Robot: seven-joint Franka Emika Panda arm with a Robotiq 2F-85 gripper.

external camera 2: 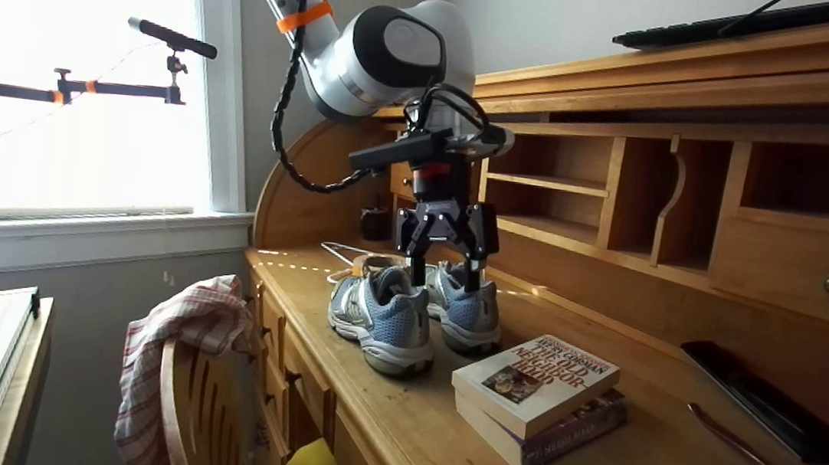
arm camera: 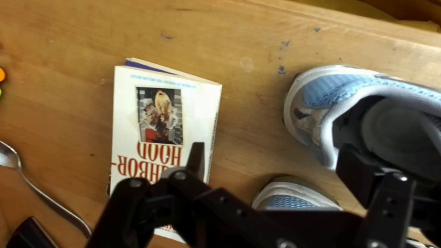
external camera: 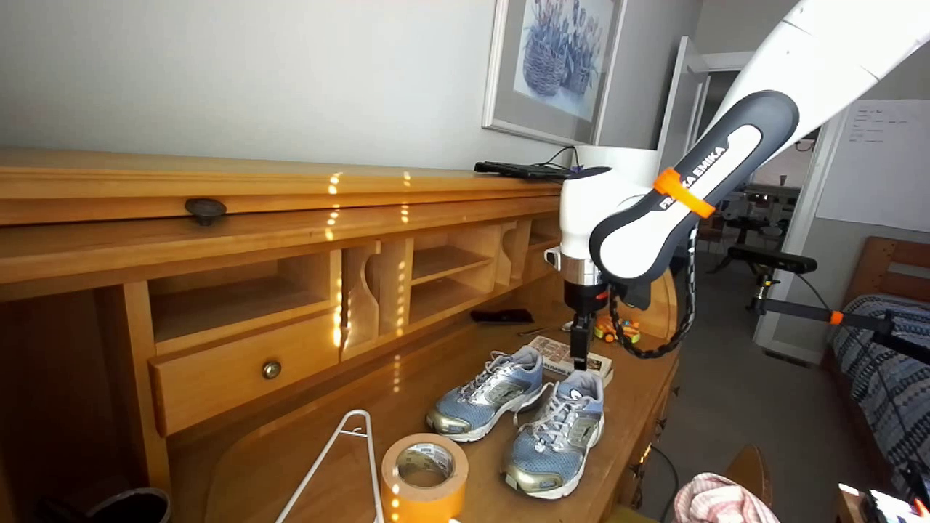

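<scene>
My gripper (external camera 2: 446,273) is open, its black fingers pointing down over the heel ends of two blue-and-silver running shoes; it also shows in an exterior view (external camera: 579,356) and the wrist view (arm camera: 274,163). Nothing is clamped between its fingers. The shoe nearer the desk's front edge (external camera: 556,443) also shows in an exterior view (external camera 2: 393,326) and the wrist view (arm camera: 327,91). The inner shoe (external camera: 483,399) stands beside it (external camera 2: 469,315); in the wrist view, the gripper hides most of it (arm camera: 291,200). I cannot tell whether a fingertip touches a shoe.
Two stacked paperback books (external camera 2: 545,381) lie behind the heels, also in the wrist view (arm camera: 196,113). A tape roll (external camera: 454,487) and white hanger (external camera: 374,465) lie by the toes. A spoon (external camera 2: 752,461), black case (external camera 2: 763,400) and toy (external camera: 617,330) are on the desk. A chair (external camera 2: 203,410) stands alongside.
</scene>
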